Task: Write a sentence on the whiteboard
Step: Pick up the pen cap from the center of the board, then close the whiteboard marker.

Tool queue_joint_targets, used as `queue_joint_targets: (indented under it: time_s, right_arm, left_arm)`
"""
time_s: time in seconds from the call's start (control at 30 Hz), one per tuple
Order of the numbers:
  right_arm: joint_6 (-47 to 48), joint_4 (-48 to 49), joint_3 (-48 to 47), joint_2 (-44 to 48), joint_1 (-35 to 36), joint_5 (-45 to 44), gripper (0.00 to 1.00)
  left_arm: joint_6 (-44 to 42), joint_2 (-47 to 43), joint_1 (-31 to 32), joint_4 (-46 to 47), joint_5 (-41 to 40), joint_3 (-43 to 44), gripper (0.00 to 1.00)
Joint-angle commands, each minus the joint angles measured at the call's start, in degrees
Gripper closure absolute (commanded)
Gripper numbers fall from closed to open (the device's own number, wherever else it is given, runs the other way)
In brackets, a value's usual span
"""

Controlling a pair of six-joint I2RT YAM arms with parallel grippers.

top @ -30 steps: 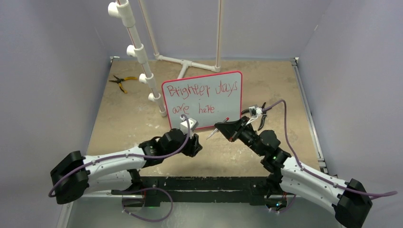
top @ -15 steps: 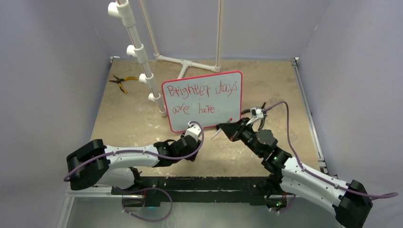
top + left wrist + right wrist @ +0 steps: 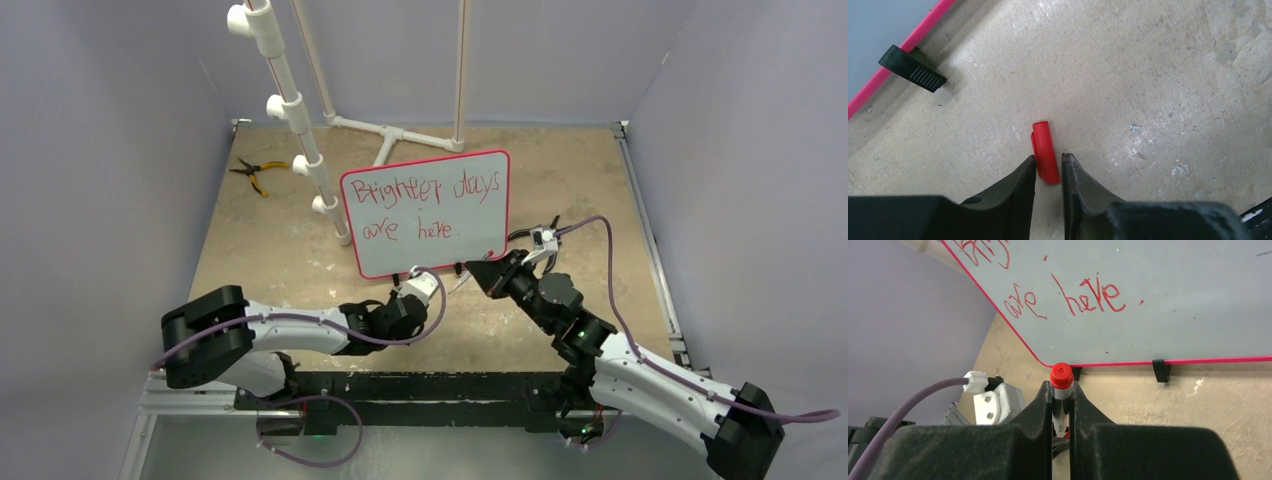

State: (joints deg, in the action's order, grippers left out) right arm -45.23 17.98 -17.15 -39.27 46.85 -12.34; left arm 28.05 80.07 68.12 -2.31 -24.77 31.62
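Observation:
The whiteboard (image 3: 470,235) stands upright mid-table on black feet (image 3: 912,68), red-framed. The sentence (image 3: 420,205) reads "Brighter days are here." in two red rows; its lower row also shows in the right wrist view (image 3: 1088,295). My left gripper (image 3: 415,312) is low at the table just before the board, its fingers (image 3: 1048,159) closing on a red marker cap (image 3: 1043,150). My right gripper (image 3: 472,270) is shut on the white marker (image 3: 1061,376), red end towards the board's bottom edge, close beside the left gripper.
A white PVC pipe stand (image 3: 290,110) rises at the back left, its T-shaped base (image 3: 395,135) behind the board. Yellow-handled pliers (image 3: 258,170) lie at the far left. Grey walls enclose the table on three sides.
My left arm has stretched forward and dropped to the table near the board's foot. My right gripper has shifted slightly right and down with the marker.

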Motion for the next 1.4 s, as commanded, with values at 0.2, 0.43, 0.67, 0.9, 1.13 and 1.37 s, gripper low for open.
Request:
queue_joint_targets:
  time_s: [0.2,0.43,0.67,0.9,1.13,1.37]
  right_arm:
    - [-2.14,-1.8,-1.13,1.03,0.08,-0.6,1.0]
    - [-2.92,-3.09,-1.06,1.42,0.08,3.26,1.0]
    - [-6.99,1.99,3.08,2.58,0.08,10.34,1.0]
    - [-8.3,6.38,5.11,1.06,0.08,14.38,1.0]
    - [-7.5,5.78,3.32,-2.77,0.08,15.24,1.0]
    - [-10.51,5.66,4.68,-3.91,0.08,13.63,1.0]
  left_arm:
    - [-0.82,3.58,2.72,0.88,-3.89,1.91,1.0]
    - [0.77,1.01,3.6,4.09,-4.56,-0.02,1.0]
    - [-0.17,-8.71,4.13,22.25,4.55,-10.34,1.0]
    - [-2.3,-16.29,4.13,31.1,13.55,-17.28,1.0]
    - [-2.43,-17.88,4.13,32.4,16.0,-18.63,1.0]
    - [-2.13,-19.05,4.39,33.6,16.51,-19.44,1.0]
